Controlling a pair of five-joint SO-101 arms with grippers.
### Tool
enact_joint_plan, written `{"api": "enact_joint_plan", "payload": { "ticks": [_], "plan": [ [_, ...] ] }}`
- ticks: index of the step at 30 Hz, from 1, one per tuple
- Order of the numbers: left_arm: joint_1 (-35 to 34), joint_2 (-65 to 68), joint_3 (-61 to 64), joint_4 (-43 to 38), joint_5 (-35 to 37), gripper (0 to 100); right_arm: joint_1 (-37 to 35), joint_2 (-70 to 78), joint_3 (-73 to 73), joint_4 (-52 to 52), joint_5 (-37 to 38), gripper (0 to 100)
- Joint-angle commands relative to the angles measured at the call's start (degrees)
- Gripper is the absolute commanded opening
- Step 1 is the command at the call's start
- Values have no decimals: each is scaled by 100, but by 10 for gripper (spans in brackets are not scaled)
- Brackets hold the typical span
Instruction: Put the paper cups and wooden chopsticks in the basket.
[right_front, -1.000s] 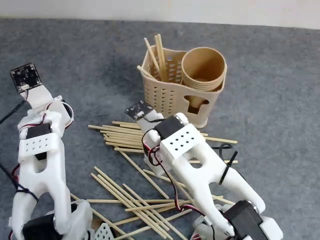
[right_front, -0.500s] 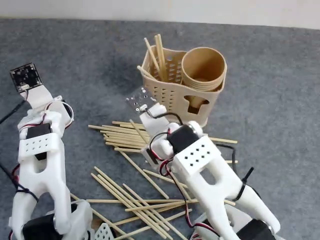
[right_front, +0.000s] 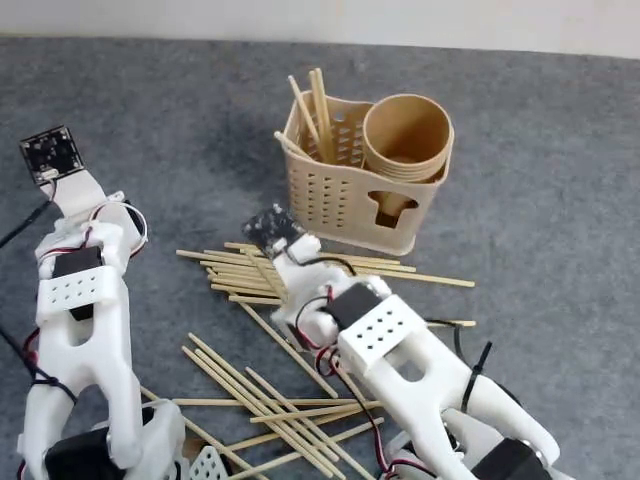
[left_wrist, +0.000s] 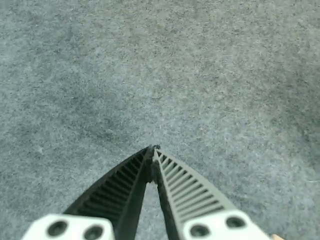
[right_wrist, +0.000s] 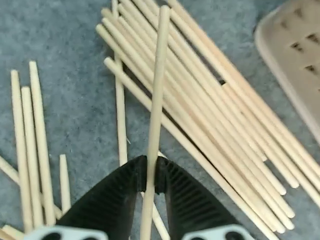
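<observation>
Gripping one wooden chopstick (right_wrist: 159, 75) above the scattered pile (right_wrist: 210, 125), right jaws; left jaws pressed together over grey carpet (left_wrist: 150, 60).

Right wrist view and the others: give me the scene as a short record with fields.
right gripper: shut on held chopstick, which crosses over the pile
left gripper: shut, empty, over bare carpet
basket: upright, holds paper cups and stored chopsticks
loose chopsticks: many scattered on the carpet in front of the basket
</observation>
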Motion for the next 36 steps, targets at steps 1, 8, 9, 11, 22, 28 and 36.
{"api": "enact_joint_plan", "payload": {
  "ticks": [1,8,9,11,22,28,36],
  "plan": [
    [-92,-163,-40,-114,18,8,-66,-224,101,-215,703,5],
    [-92,-163,-40,-123,18,8,-75,-224,312,-224,1160,10],
    [-92,-163,-40,-123,18,8,-75,-224,321,-224,1160,11],
    [-92,-163,-40,-123,18,8,-75,-224,321,-215,1266,33],
    [-92,-163,-40,-123,18,8,-84,-224,664,-163,1952,146],
    [-92,-163,-40,-123,18,8,-84,-224,620,312,1952,152],
    [-92,-163,-40,-123,18,8,-84,-215,646,303,1925,245]
  ]
}}
